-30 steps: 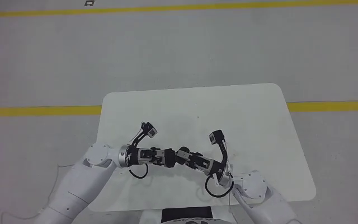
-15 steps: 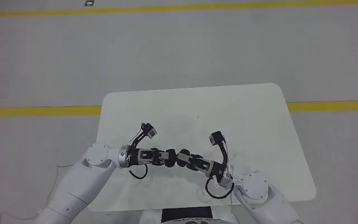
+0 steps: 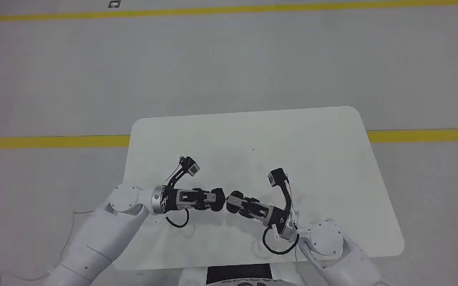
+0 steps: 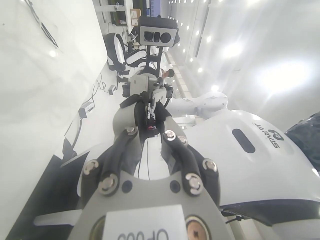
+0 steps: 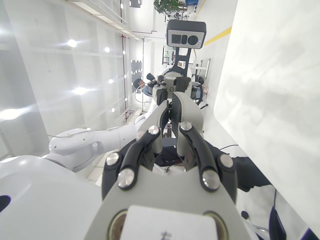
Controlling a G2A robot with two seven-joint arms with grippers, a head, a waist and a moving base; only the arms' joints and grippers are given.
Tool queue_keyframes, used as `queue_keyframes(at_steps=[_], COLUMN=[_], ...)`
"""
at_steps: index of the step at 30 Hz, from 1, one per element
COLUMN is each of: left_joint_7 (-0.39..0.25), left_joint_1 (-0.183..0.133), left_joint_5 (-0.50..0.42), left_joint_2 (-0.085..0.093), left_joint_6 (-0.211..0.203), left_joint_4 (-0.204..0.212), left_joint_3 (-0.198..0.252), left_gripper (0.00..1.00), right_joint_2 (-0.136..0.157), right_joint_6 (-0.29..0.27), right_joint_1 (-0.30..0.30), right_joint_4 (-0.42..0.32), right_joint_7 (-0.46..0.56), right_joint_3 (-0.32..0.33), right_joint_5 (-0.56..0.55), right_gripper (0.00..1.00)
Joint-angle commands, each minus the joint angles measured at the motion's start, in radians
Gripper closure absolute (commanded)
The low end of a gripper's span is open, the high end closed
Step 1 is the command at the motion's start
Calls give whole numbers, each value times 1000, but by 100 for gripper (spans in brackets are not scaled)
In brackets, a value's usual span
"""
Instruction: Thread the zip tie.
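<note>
Over the near middle of the white table (image 3: 322, 143), my two grippers meet tip to tip. My left gripper (image 3: 220, 198) comes in from the left and my right gripper (image 3: 231, 202) from the right. In the left wrist view the left gripper (image 4: 150, 107) has its fingers drawn close on a thin strip, the zip tie (image 4: 149, 116), which barely shows. In the right wrist view the right gripper (image 5: 170, 112) is likewise pinched nearly together. Each wrist view has the other arm's gripper straight ahead, almost touching.
A clear wrapper with a black strip (image 4: 40, 23) lies flat on the table farther off. The table's rounded edge (image 5: 217, 116) runs beside the grippers. Bare table surface lies beyond and to both sides of the arms.
The two gripper tips have drawn very slightly apart and now sit almost touching. The right arm has shifted slightly toward the near edge.
</note>
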Motion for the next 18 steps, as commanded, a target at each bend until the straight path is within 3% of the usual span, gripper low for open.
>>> queue_keyframes(at_steps=[1,12,18], left_joint_7=[1,9,6], left_joint_1=[0,0,-2], left_joint_5=[-1,3,-1], left_joint_2=[1,4,5], left_joint_6=[-2,-5,-5], left_joint_4=[1,-1,0], left_joint_3=[-1,3,5], left_gripper=[95,91,95], right_joint_2=[1,5,7], right_joint_6=[1,-8,-4], right_joint_1=[1,9,16], right_joint_4=[1,8,11], right_joint_7=[-1,7,13], right_joint_3=[-2,-11,-19], right_joint_5=[-1,15,14], right_gripper=[100,100,100])
